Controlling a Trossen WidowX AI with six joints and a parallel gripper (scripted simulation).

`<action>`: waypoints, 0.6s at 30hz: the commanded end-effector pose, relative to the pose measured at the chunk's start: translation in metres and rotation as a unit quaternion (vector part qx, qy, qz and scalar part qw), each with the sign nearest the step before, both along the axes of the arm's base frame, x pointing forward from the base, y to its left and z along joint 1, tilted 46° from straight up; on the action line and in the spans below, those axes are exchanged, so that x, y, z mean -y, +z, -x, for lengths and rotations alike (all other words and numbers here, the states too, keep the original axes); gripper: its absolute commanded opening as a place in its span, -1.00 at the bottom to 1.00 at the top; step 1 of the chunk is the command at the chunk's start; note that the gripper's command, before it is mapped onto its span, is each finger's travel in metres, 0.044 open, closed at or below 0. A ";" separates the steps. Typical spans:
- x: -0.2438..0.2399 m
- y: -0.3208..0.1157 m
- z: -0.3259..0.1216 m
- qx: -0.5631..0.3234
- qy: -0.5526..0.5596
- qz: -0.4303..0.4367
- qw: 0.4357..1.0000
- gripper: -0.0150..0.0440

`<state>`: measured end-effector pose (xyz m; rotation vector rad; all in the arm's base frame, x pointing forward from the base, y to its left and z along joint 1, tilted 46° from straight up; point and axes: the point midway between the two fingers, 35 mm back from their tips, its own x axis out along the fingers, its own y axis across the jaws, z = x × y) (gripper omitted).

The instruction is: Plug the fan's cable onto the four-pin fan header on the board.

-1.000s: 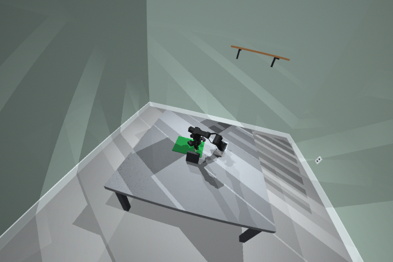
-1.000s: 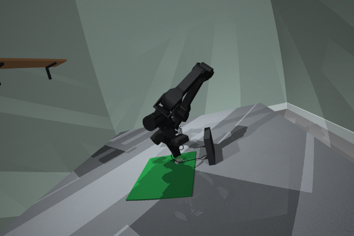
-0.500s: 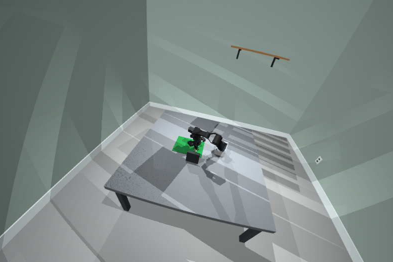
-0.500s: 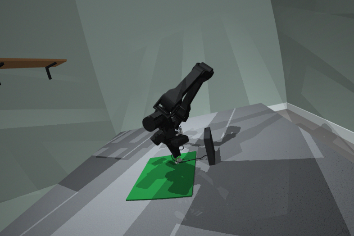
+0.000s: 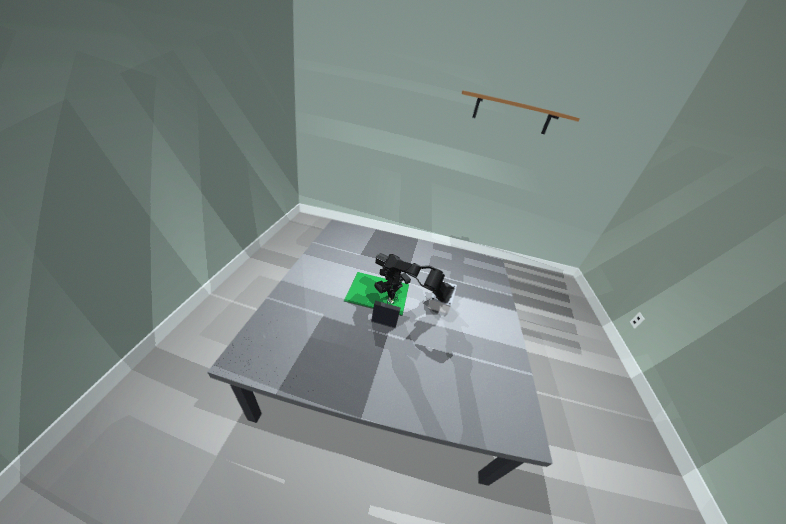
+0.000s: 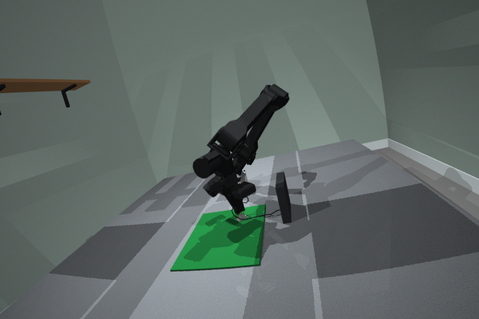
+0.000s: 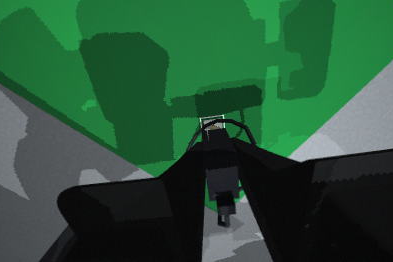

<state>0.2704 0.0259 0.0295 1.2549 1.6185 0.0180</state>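
Note:
The green board (image 5: 358, 283) (image 6: 209, 259) (image 7: 362, 40) lies flat on the table. The pale four-pin header (image 6: 239, 220) (image 7: 216, 124) sits near one end of it. My gripper (image 5: 391, 299) (image 6: 239, 212) (image 7: 216, 146) points down at the header and is shut on the dark plug (image 7: 215, 135). The plug is at the header, whose pale rim shows just past it; how deep it sits is hidden by the fingers. The black cable (image 6: 257, 216) (image 7: 230, 120) arcs around the fingertips and runs to the fan (image 5: 385, 314) (image 6: 283, 199), a black square block standing beside the board.
The fan stands close to the gripper, off the board's edge, with the cable between them. The arm's base (image 5: 440, 304) is on the table (image 5: 456, 401) to the right of the board in the top view. A wooden shelf (image 5: 520, 105) (image 6: 36, 84) is on the wall, far off.

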 end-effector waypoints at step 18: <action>-0.002 -0.002 0.002 0.000 -0.002 -0.002 1.000 -0.49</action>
